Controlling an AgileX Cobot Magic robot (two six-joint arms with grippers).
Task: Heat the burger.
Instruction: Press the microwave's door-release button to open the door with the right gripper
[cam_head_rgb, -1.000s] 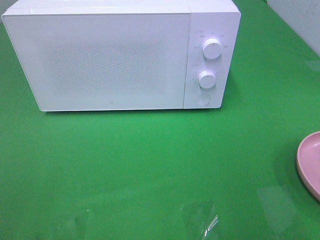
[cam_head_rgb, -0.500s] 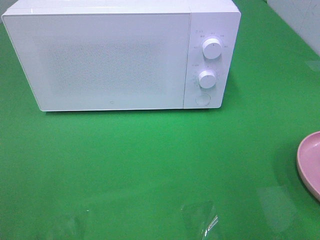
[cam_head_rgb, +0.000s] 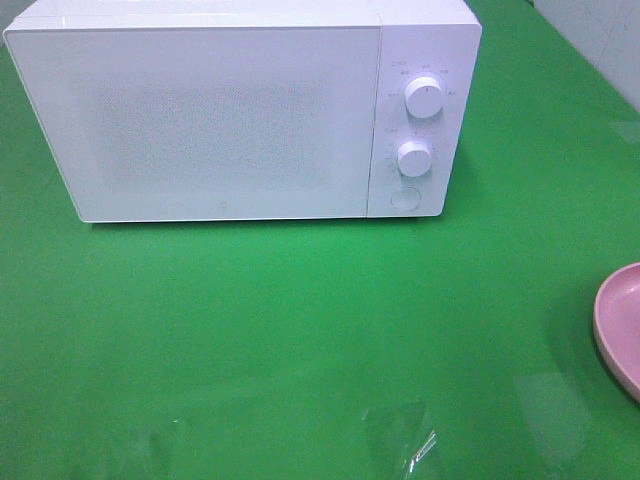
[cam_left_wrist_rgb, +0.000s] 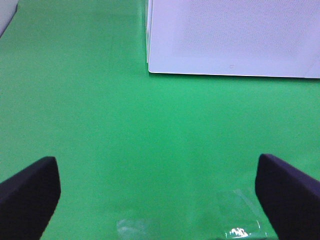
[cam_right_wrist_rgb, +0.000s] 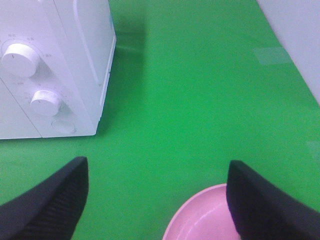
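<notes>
1. Green cloth is covering the table in the exterior high view, and a white microwave is standing at the back with its door shut. On its right panel an upper knob and a lower knob are sitting above a round button. A pink plate is poking in at the right edge, well apart from the microwave
2. Dark fingers of the left gripper are standing wide apart in the left wrist view, released and hanging over bare cloth, facing the microwave's front corner. Clear film is lying near one finger
3. Pink rim is showing between the spread fingers of the right gripper in the right wrist view, which is released and grasping nothing. Where the burger is lying, I cannot tell from any view
</notes>
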